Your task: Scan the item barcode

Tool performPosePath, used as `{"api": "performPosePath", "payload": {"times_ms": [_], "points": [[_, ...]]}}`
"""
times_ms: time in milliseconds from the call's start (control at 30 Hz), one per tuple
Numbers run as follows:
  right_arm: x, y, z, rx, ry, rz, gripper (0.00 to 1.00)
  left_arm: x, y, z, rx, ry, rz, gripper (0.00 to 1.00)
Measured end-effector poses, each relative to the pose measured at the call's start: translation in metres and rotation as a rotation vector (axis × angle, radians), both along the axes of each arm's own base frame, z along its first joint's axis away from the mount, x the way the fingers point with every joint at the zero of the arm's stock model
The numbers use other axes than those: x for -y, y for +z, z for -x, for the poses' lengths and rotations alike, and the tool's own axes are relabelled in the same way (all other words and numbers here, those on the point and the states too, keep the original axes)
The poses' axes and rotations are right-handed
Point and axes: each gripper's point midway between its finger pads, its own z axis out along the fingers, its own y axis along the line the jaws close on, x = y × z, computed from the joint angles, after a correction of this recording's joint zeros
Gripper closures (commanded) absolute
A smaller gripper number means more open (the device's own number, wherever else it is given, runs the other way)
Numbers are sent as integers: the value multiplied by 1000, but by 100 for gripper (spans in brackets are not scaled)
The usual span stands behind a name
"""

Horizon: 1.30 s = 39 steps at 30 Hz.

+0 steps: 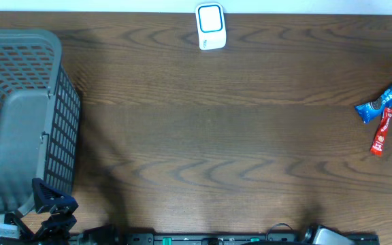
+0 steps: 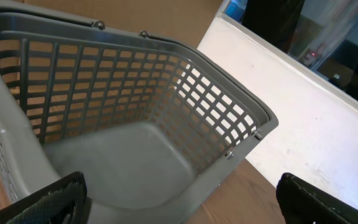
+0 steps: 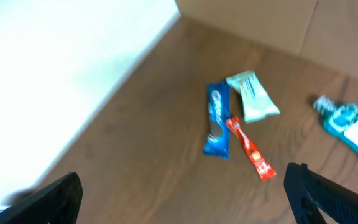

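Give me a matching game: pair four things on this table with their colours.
Things:
1. basket
2. scanner
3. Oreo pack
4. stick pack

Colours:
A. red
B. grey
C. white with a blue frame
D. blue

Pairs: 1-B, 2-C, 3-D, 4-A.

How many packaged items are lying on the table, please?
4. A blue Oreo pack, a red stick pack beside it, a pale green packet next to both, and a teal bottle apart, at the picture's edge. Others may lie out of view.
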Motion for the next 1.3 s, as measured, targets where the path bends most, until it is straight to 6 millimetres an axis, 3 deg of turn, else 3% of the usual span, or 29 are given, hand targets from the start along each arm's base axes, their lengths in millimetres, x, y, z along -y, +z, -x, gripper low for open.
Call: {"api": "performPosePath", "payload": {"times_ms": [200, 367, 567, 767, 900, 1033, 1300], "points": [[-29, 58, 65, 199, 14, 76, 1, 0, 0, 0, 0, 0, 0, 2], [-51, 89, 118, 336, 14, 134, 1, 0, 0, 0, 0, 0, 0, 2], [-78, 107, 182, 451, 48, 230, 1, 0, 0, 0, 0, 0, 0, 2], [-93, 95, 225, 506, 128, 320, 1, 0, 0, 0, 0, 0, 0, 2], [-98, 83, 235, 575, 177, 360, 1, 0, 0, 0, 0, 0, 0, 2], [-98, 69, 232, 655, 200, 383, 1, 0, 0, 0, 0, 0, 0, 2], [-96, 23, 187, 718, 215, 408, 1, 0, 0, 0, 0, 0, 0, 2]]}}
